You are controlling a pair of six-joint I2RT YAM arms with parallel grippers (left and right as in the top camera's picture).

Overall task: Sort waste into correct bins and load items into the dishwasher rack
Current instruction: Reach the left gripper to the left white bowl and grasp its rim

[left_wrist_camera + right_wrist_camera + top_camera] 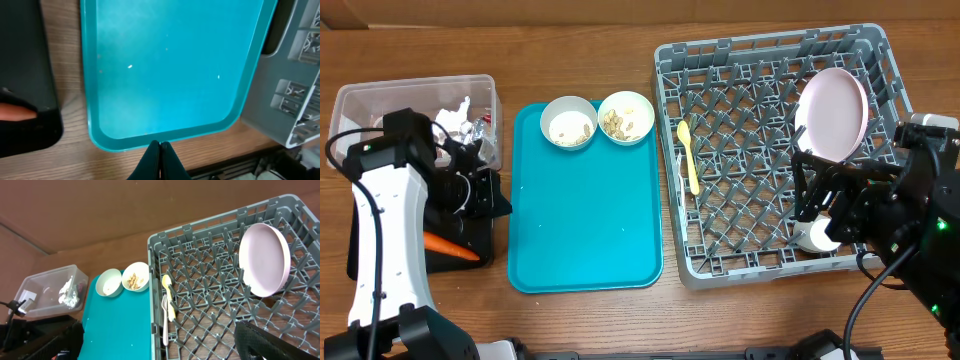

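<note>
Closest to the lens, the left arm's fingers [152, 159] are pressed tip to tip with nothing between them. They hover over the teal tray [170, 65] at its edge nearest the black tray, where it meets the tabletop [70, 155].

Sorting looks mostly done. On the side of the teal tray away from the rack [760, 268], the carrot [450, 244] lies on the black tray [25, 75]. The napkin [452, 112] and foil wrapper [477, 128] sit in the clear tub [365, 105] just behind it. On the tray's other side, the rack holds the plate [832, 112] upright, with the spoon [689, 158] and fork [165, 325] along the rack edge nearest the tray.

What remains, I judge, are the two bowls [549, 110] standing side by side at the teal tray's far end, both holding food bits [615, 124]. The next move calls for opening a pair of fingers, gripping a bowl by its rim, and tipping the bits out, probably into the black tray with the carrot. The bowl would then go into the rack.

The right arm's fingers [260, 341] hang over the rack, well away from the teal tray. They are wide open.
</note>
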